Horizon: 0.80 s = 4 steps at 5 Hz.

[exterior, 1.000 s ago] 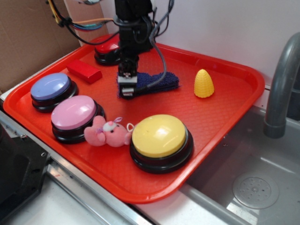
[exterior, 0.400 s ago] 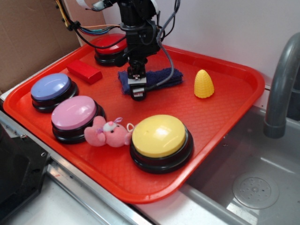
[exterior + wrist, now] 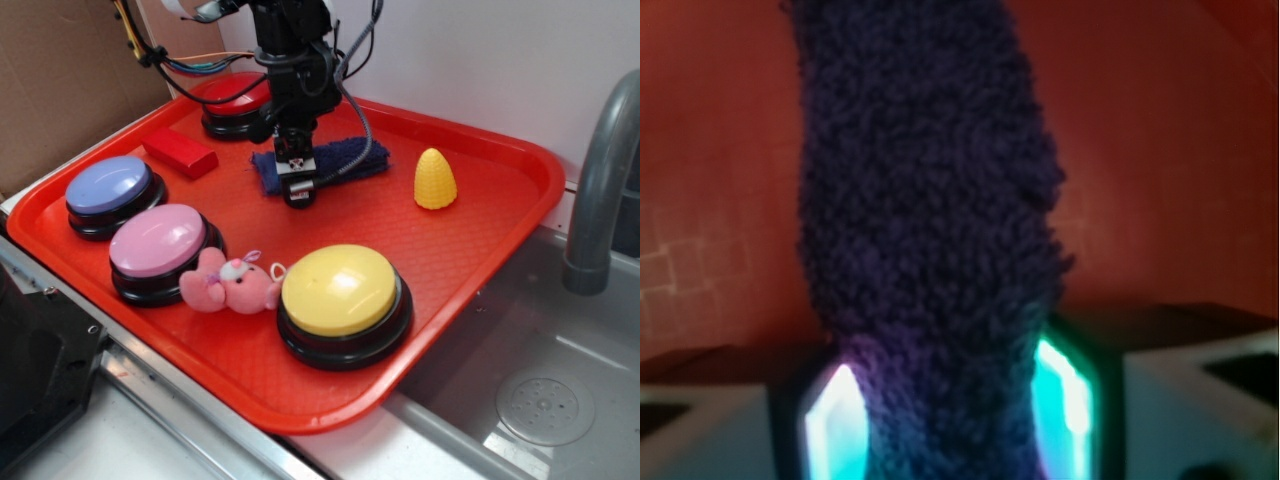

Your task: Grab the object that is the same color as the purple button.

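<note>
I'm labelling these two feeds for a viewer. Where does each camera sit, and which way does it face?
Exterior: off the tray's near corner, raised, looking down across it toward the wall; shows the arm and hand over the purple cloth.
Wrist: on the arm just behind the hand, looking along its fingers at the cloth between them.
Shared: cloth, hand, red tray.

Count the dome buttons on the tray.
4. Purple button at the left edge, pink button just in front of it, yellow button front centre, red button at the back, partly hidden by the arm.
</note>
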Available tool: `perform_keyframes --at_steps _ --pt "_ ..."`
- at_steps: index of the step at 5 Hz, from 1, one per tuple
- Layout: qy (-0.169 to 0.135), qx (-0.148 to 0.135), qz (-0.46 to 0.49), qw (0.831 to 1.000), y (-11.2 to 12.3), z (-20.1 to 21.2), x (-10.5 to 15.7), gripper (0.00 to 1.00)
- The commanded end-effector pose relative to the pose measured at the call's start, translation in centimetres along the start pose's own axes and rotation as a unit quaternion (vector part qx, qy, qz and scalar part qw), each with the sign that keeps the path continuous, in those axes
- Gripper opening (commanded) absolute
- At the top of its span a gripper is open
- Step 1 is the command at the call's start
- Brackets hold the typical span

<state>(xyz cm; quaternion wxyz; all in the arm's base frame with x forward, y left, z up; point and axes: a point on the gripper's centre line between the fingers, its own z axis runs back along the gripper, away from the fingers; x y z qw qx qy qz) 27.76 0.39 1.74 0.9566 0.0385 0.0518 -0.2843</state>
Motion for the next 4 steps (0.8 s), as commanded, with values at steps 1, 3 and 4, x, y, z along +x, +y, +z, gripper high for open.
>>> perform_keyframes --at_steps 1,3,4 --pt "-0.004 0.131 0.097 0.987 -0.5 8.6 -2.0 0.00" --pt "-0.006 0.043 0.245 0.969 -3.8 16.2 -4.4 0.00" --pt "-0.023 0.025 0.257 0.966 -5.8 18.5 -6.1 0.00"
